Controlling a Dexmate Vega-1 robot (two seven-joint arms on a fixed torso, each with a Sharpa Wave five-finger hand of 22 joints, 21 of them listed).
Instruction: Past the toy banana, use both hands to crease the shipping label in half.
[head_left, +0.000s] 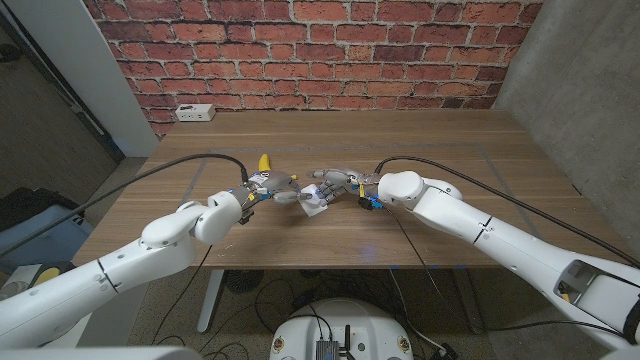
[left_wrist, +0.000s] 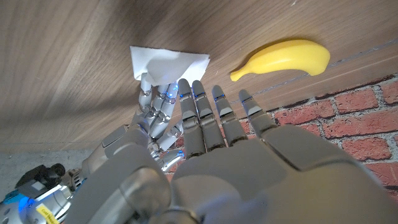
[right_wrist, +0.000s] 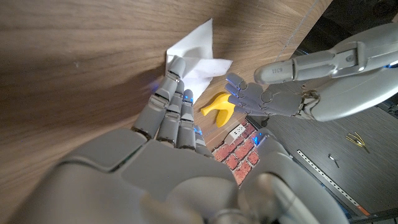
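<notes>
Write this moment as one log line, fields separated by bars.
step: folding | label: partly folded | right hand: touching label | left hand: near label | banana: untouched

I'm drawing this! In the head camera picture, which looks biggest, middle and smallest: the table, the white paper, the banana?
1. Table, by far the biggest.
2. White paper, partly hidden by the hands.
3. Banana, slightly smaller looking, but partly hidden too, so these two are close.

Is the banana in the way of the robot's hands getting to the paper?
No. The toy banana lies off to the side, apart from the shipping label. The left hand and right hand are already at the label, with nothing visible between.
</notes>
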